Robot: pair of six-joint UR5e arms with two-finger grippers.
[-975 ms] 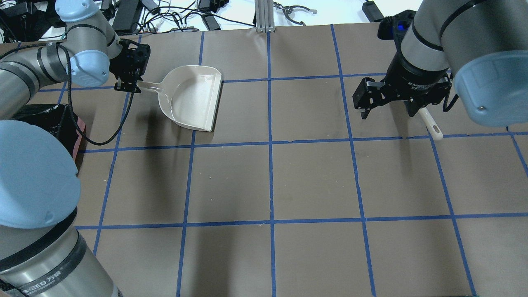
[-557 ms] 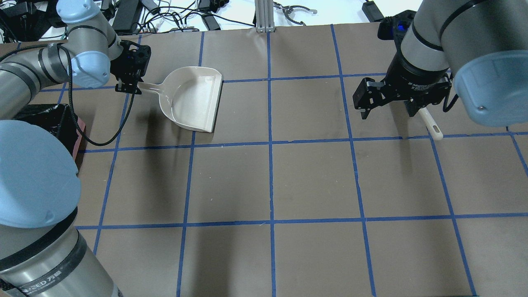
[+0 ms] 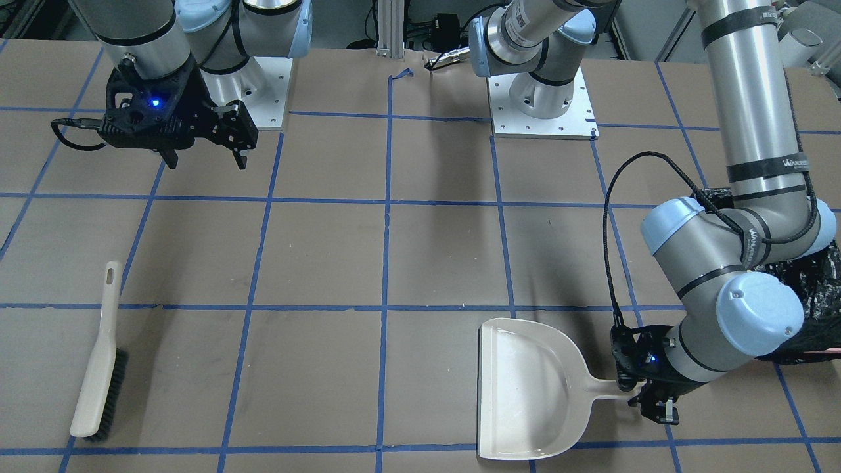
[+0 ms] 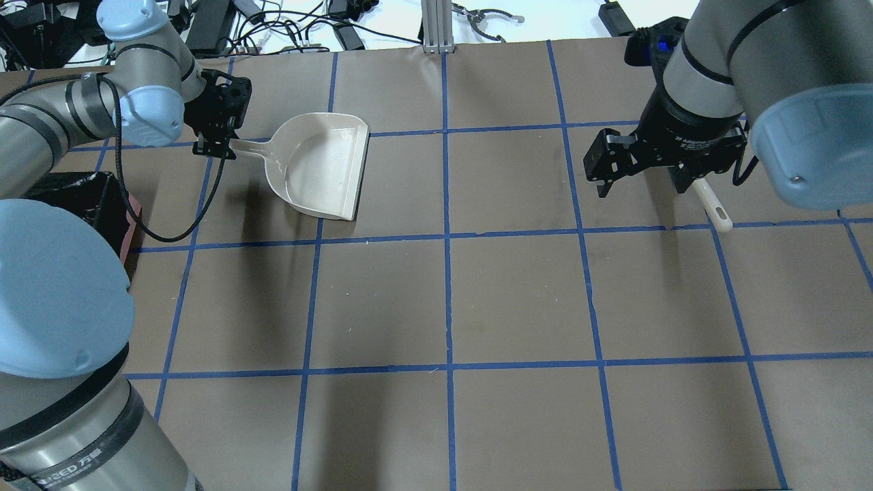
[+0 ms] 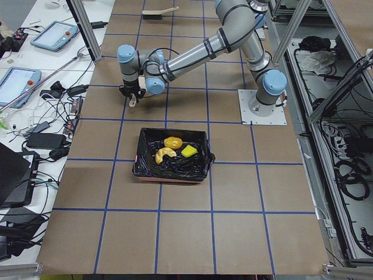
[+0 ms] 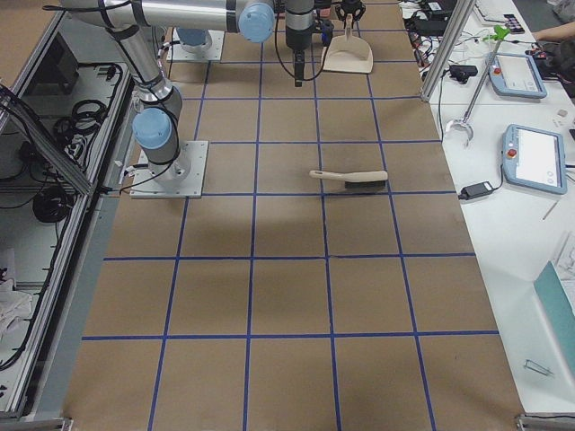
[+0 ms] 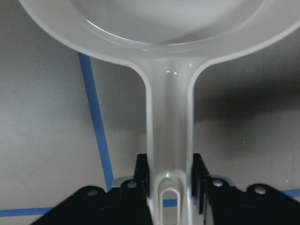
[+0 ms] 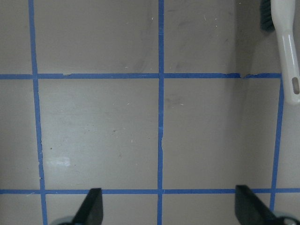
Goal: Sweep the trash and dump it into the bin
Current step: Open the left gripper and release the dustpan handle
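The beige plastic dustpan (image 4: pixel 320 164) is clamped at its handle by the left gripper (image 4: pixel 217 146). The right gripper (image 3: pixel 207 157) is held wide apart, empty.

Pretty bright, even light from overhead, so only soft fuzzy shadows land on the brown table (image 4: pixel 518 300). Some shine off the dustpan (image 4: pixel 320 164) and little glints on the black-lined bin (image 3: pixel 818 289). Left wrist view's a touch soft up close, everything else looks sharp.

Brown paper-covered table (image 4: pixel 518 293) marked with a blue tape grid (image 4: pixel 448 293). A beige dustpan (image 4: pixel 320 167) and a beige hand brush (image 3: pixel 98 358), lying flat, are well apart. Tablets (image 5: pixel 55 35) and cables (image 4: pixel 307 31) sit beyond the table's edges.
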